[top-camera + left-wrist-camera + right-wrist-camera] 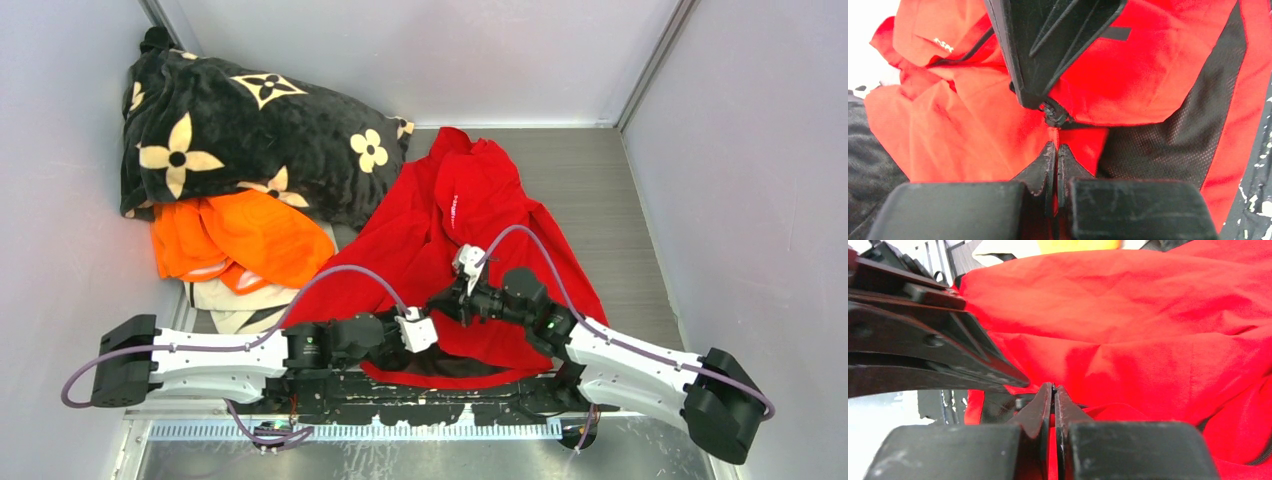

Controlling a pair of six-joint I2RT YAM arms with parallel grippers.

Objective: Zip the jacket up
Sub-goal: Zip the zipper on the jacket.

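Observation:
The bright red jacket [470,220] lies crumpled in the middle of the table, its dark mesh lining [1158,145] showing at the near hem. Both grippers meet at that hem. My left gripper [1056,148] is shut on a thin fold of red fabric just below the black zip slider [1055,115]. My right gripper [1053,388] is shut, its tips pinching at the zip slider; in the left wrist view its fingers [1048,55] come down onto the slider. The white logo [943,45] and the dark pocket slit [1115,33] show further up.
A black flower-patterned blanket [240,130] is heaped at the back left, with an orange garment [250,235] and a cream cloth [240,305] in front of it. Grey walls close in the left, back and right sides.

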